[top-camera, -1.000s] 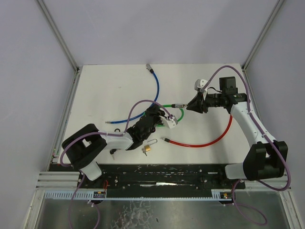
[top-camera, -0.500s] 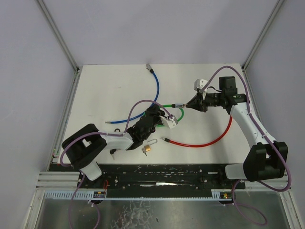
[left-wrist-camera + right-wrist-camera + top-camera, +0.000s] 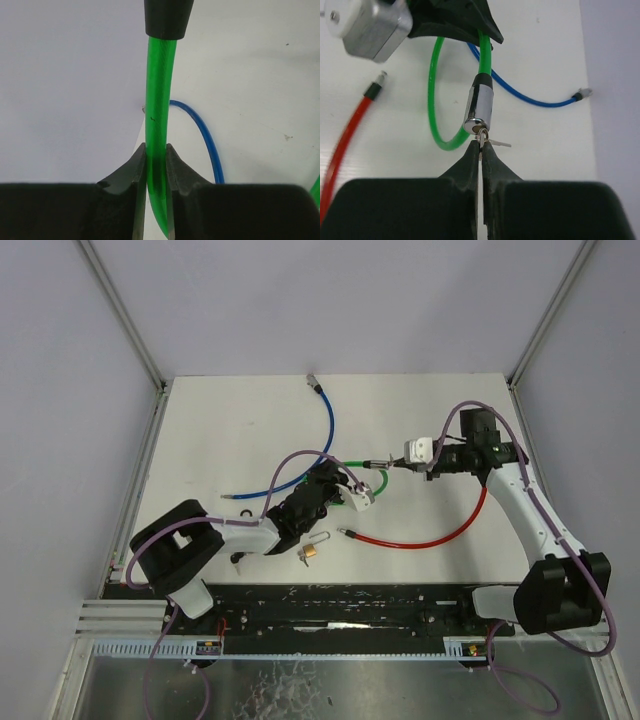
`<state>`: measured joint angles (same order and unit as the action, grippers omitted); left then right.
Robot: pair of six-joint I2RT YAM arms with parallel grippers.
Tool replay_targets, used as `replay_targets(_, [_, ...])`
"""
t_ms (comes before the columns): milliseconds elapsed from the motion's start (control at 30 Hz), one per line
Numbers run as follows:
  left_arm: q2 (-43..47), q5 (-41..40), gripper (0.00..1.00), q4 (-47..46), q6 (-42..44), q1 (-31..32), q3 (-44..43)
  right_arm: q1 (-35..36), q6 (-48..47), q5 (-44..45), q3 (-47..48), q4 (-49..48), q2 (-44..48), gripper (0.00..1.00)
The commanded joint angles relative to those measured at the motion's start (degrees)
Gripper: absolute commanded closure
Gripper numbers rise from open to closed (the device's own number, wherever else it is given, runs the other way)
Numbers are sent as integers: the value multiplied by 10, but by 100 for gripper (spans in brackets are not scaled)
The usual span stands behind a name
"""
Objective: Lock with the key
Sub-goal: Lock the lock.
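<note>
A green cable lock [image 3: 372, 480] lies mid-table with a chrome lock cylinder [image 3: 480, 107] at its end. My left gripper [image 3: 347, 492] is shut on the green cable [image 3: 159, 100], just below the cable's black sleeve [image 3: 167, 17]; its fingers [image 3: 177, 165] pinch the cable from both sides. My right gripper [image 3: 480, 142] is shut on a small key [image 3: 481, 136] that sits in the cylinder's end face. A second key [image 3: 499, 144] hangs off the ring to the right. In the top view the right gripper [image 3: 400, 462] meets the cylinder [image 3: 378, 462] from the right.
A red cable [image 3: 430, 538] curves below the right arm. A blue cable [image 3: 325, 430] runs toward the back. A small brass padlock [image 3: 310, 552] lies near the front edge beside the left arm. The black rail [image 3: 340, 605] borders the near side.
My right wrist has rolled about the key's axis while staying at the cylinder; its white camera block swung from the far side of the gripper to over its top. The left gripper has held still.
</note>
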<state>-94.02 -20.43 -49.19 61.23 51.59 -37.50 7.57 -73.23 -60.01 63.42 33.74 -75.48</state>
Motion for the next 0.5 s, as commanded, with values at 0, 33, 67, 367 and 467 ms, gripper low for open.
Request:
replay_targets(0, [-11, 19, 100, 83, -14, -5, 4, 17, -259, 27, -25, 45, 36, 100])
replay_targets(33, [-10, 24, 100, 86, -15, -5, 3, 18, -319, 36, -33, 54, 39, 100])
replay_targets(67, [-10, 26, 100, 87, -16, -5, 3, 19, -374, 46, -39, 64, 40, 100])
replay_targets(367, [-11, 42, 100, 105, -25, -8, -4, 22, -583, 141, -74, 42, 42, 99])
replay_targets(467, [-10, 43, 100, 107, -25, -9, -4, 23, -569, 135, -76, 37, 46, 91])
